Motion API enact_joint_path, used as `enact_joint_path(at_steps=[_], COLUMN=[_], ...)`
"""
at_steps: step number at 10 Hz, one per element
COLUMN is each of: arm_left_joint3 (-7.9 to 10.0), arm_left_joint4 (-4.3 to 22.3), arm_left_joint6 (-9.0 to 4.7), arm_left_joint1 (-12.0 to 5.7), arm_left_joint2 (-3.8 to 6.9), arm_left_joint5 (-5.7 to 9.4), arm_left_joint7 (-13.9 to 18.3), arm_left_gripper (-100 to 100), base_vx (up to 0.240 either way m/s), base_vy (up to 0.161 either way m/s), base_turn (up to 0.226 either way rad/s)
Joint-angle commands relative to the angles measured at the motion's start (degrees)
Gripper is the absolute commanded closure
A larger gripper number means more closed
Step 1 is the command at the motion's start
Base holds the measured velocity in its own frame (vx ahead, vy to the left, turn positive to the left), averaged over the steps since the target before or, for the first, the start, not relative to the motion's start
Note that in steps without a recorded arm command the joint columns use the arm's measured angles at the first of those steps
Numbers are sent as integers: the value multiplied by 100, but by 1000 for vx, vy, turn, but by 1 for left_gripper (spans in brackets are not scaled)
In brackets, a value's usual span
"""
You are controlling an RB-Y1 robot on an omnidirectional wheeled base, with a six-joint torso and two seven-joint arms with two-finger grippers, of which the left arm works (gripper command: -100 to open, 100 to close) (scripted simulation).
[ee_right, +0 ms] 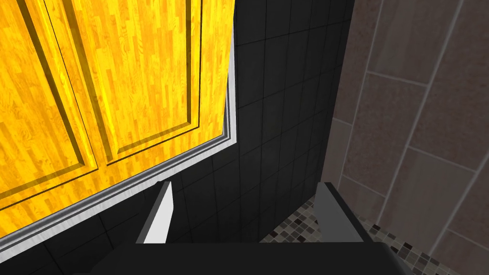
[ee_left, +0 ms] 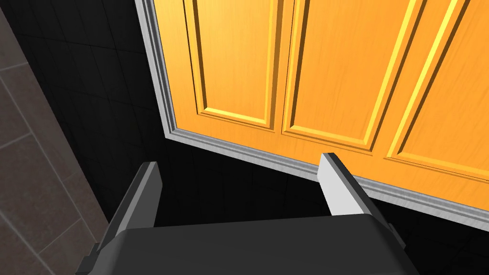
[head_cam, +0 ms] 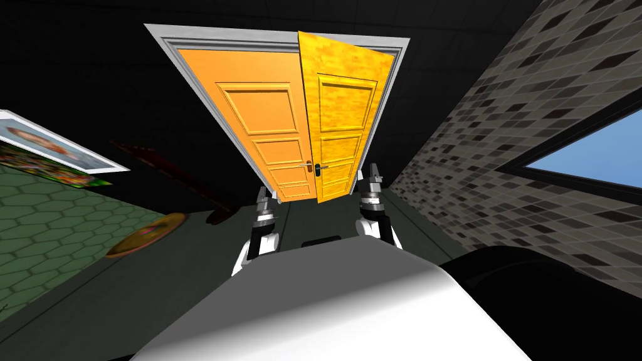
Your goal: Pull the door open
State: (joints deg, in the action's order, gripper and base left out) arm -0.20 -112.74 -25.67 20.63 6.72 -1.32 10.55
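- Head view: the door (head_cam: 342,125) stands ahead with its right leaf ajar. Its handle (head_cam: 321,167) is at the leaf's inner edge, between and beyond the left gripper (head_cam: 264,194) and the right gripper (head_cam: 374,170). The right looks slightly nearer.
- Left wrist view: fingers (ee_left: 336,186) apart, empty, aimed at the grey frame (ee_left: 248,155).
- Right wrist view: fingers apart, empty, and the leaf lies off to one side.

So the floor (head_cam: 316,216) is just plain dark grey-green stuff. It runs up to the foot of the grey door frame (head_cam: 266,183), which stands on it. Off at its left edge there's a round orange-yellow disc (head_cam: 145,234). Can't tell if that's lying on the floor or stuck to the green hexagon-tiled wall (head_cam: 56,219).
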Motion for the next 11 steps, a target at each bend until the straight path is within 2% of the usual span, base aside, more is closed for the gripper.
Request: enact_joint_path(at_steps=[1,11], arm_left_joint3=[46,292], arm_left_joint4=[214,1430], arm_left_joint6=[-1,128], arm_left_joint1=[-81,-585], arm_left_joint2=[71,462], arm_left_joint5=[31,202], arm_left_joint7=[22,134], arm_left_gripper=[-100,-100], base_vx=[82,105], base_vy=[-45,-36], base_turn=[-40,-40])
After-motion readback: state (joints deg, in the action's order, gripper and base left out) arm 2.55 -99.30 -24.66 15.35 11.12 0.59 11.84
